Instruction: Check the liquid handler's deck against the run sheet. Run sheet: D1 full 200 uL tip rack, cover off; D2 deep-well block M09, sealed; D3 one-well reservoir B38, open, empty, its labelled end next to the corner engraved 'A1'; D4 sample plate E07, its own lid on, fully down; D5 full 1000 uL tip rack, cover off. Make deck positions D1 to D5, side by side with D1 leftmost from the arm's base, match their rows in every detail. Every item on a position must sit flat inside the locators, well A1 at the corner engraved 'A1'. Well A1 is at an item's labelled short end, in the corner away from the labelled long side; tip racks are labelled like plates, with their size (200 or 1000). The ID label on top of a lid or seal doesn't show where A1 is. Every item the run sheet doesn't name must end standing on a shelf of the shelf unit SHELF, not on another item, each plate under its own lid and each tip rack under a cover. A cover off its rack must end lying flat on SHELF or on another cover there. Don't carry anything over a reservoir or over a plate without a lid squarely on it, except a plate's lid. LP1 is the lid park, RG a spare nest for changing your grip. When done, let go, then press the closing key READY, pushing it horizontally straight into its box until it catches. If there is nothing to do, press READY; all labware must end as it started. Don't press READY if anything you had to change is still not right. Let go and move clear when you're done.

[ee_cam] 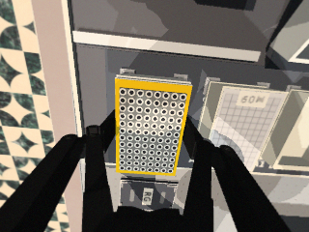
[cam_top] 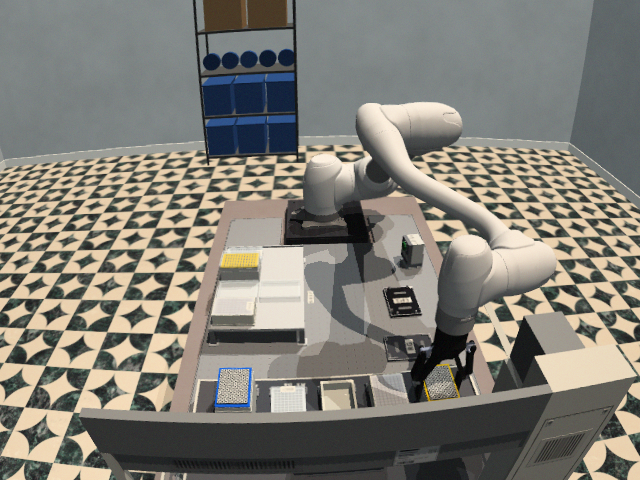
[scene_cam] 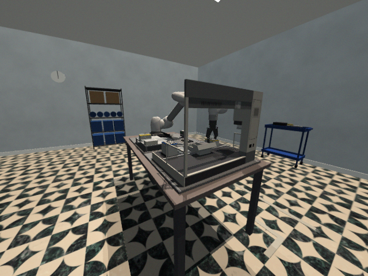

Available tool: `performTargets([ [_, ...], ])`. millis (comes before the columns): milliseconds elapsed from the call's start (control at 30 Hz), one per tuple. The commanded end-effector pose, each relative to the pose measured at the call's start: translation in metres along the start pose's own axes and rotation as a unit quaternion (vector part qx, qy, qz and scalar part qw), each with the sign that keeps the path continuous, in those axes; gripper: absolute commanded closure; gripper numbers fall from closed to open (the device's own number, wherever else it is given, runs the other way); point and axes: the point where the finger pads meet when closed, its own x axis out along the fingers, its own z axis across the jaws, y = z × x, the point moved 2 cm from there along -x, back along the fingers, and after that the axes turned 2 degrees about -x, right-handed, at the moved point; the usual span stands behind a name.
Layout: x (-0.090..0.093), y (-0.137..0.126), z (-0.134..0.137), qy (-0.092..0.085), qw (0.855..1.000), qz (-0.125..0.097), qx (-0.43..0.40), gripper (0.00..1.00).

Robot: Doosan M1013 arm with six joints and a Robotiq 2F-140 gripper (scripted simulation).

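Observation:
A yellow-framed tip rack (cam_top: 440, 382) full of tips and without a cover sits in the rightmost deck position; it also shows in the wrist view (ee_cam: 151, 127). My gripper (cam_top: 443, 367) is low over it. The fingers stand open on either side of its long sides, with small gaps. Beside the rack is the sealed block labelled M09 (ee_cam: 243, 121), also seen in the top view (cam_top: 388, 389). Then come an open reservoir (cam_top: 337, 394), a clear plate (cam_top: 287, 398) and a blue-framed tip rack (cam_top: 233, 386).
The RG nest (cam_top: 404, 346) and a second black nest (cam_top: 401, 304) lie just behind my gripper. A small key box (cam_top: 413, 249) stands further back. The white shelf unit (cam_top: 256, 294) on the left holds a yellow rack (cam_top: 239, 259) and covered items. The handler's frame (scene_cam: 219, 98) overhangs the deck.

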Motion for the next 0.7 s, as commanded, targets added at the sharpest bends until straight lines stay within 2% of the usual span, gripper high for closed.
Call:
performTargets([
  [0, -0.007, 0.000, 0.000, 0.000, 1.000, 0.001, 0.000, 0.34],
  [667, -0.037, 0.000, 0.000, 0.000, 1.000, 0.001, 0.000, 0.34],
])
